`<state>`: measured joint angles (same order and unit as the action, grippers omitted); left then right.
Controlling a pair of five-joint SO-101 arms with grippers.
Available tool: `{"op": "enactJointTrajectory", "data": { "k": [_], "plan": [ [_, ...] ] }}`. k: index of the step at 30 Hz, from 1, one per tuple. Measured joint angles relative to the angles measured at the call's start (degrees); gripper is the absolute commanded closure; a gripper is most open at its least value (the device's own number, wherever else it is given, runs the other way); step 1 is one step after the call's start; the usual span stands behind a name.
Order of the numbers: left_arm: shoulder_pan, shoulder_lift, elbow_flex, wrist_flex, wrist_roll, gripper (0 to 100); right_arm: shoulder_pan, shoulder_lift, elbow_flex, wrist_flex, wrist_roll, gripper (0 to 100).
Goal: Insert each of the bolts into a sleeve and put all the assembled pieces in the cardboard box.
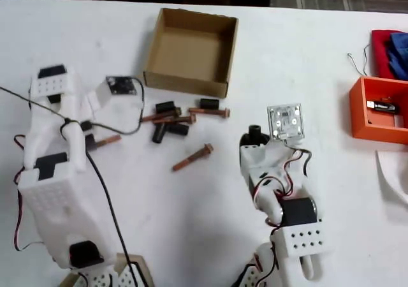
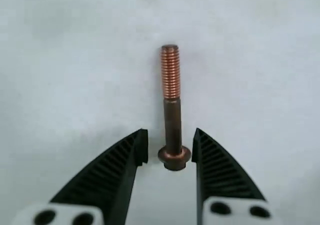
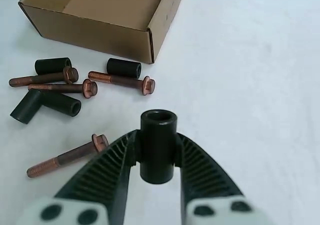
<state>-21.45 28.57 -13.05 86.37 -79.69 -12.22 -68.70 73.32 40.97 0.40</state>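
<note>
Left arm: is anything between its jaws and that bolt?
Nothing visible. The bolt lies alone on the white table, its head between the open jaws of the left gripper, with a gap on each side.

Robotics workbench, by the look of it: a plain white table [image 1: 191,236], white plastic robot arms [image 1: 57,191] trailing bare wires [image 1: 108,201], loose bolts [image 1: 192,157] scattered about, an orange tray [image 1: 379,132] at the edge.
</note>
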Motion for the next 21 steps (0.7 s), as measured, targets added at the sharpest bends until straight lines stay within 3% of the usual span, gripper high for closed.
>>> {"op": "enactJointTrajectory", "data": {
  "k": [3, 5, 12, 16, 18, 21],
  "plan": [
    [1.8, 0.0, -8.6, 9.3, 3.3, 83, 0.0, 0.0, 0.0, 0.0, 0.0, 97.8],
    [3.0, 0.0, -13.4, 13.2, 10.5, 83, 0.0, 0.0, 0.0, 0.0, 0.0, 97.8],
    [0.4, -1.1, -14.4, 13.8, 54.9, 77, 0.0, 0.0, 0.0, 0.0, 0.0, 97.8],
    [0.8, -0.9, -10.9, 14.5, 62.7, 79, 0.0, 0.0, 0.0, 0.0, 0.0, 97.8],
    [1.2, -0.1, -7.1, 14.5, 72.0, 80, 0.0, 0.0, 0.0, 0.0, 0.0, 97.8],
    [1.2, 1.1, -2.8, 14.5, 92.0, 83, 0.0, 0.0, 0.0, 0.0, 0.0, 97.8]
  ]
}}
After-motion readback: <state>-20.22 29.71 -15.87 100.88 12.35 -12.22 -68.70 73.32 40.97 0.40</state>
